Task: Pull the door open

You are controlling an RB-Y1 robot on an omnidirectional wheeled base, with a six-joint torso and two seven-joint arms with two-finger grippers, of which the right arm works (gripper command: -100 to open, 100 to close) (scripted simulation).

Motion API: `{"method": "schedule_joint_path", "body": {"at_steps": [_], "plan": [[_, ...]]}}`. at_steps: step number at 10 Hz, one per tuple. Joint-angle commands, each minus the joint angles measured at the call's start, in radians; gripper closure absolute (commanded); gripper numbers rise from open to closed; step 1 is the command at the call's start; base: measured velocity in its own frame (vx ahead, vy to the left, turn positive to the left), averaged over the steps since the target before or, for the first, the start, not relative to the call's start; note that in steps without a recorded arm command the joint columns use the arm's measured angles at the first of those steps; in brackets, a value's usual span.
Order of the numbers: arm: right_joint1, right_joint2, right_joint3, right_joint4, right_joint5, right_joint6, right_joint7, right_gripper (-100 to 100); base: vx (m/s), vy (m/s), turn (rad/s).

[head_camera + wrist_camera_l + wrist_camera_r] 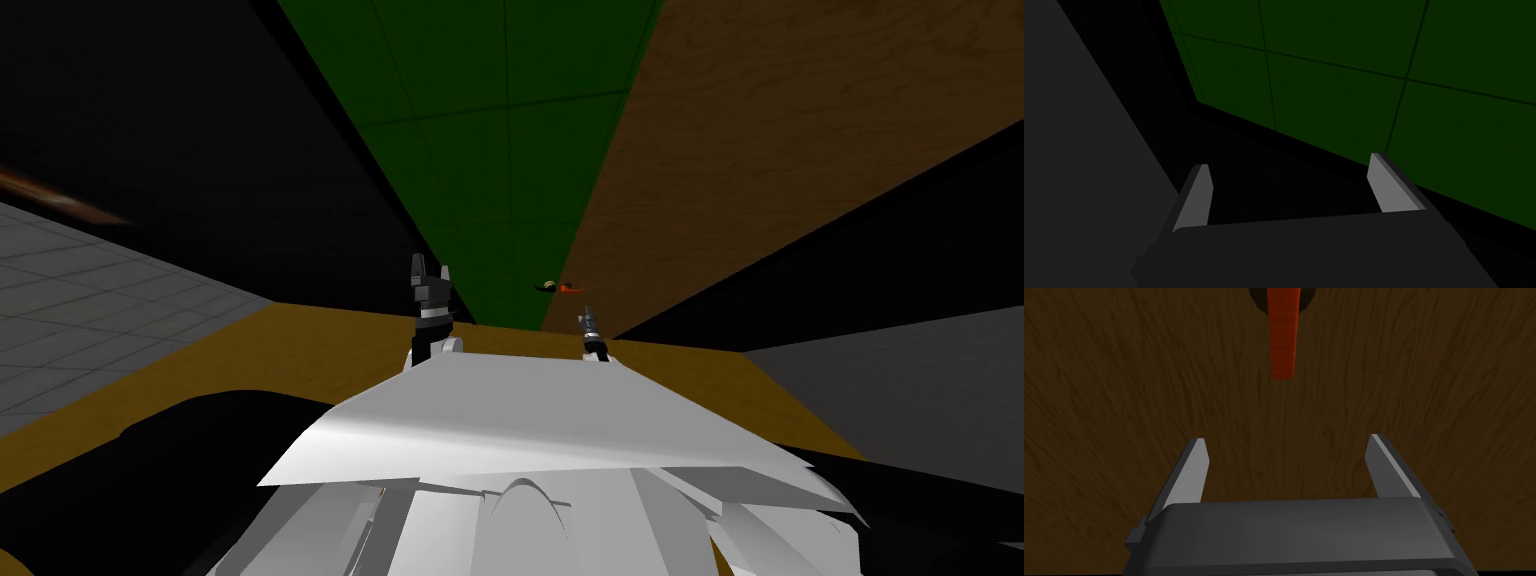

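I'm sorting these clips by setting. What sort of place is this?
Probably a doorway inside a house: a brown wood-grain door with an orange lever handle, a green tiled door beside it, and wood-look flooring underfoot.

You had the right gripper point(1286, 440) facing the door point(1124, 413), its handle point(1284, 338) ahead, apart from the fingers. The left gripper point(1289, 162) faced the wall point(1374, 60) left of the door.
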Motion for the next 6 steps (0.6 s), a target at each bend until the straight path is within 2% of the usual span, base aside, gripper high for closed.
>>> {"method": "schedule_joint_path", "body": {"at_steps": [1,2,3,4,5,6], "plan": [[0.027,-0.027,-0.031,0.000,-0.020,0.000,-0.001,-100,0.024,0.001,0.137],[0.032,-0.033,-0.037,0.003,-0.024,-0.001,-0.001,-100,0.038,-0.010,0.103],[0.047,-0.050,-0.057,0.013,-0.038,-0.005,-0.001,-100,0.042,-0.019,0.094],[0.047,-0.050,-0.057,0.013,-0.038,-0.005,-0.001,-100,0.033,-0.019,0.044],[0.063,-0.070,-0.082,0.025,-0.055,-0.010,-0.002,-100,0.060,-0.021,0.160],[0.072,-0.082,-0.098,0.033,-0.066,-0.015,-0.002,-100,0.106,-0.040,0.203]]}}
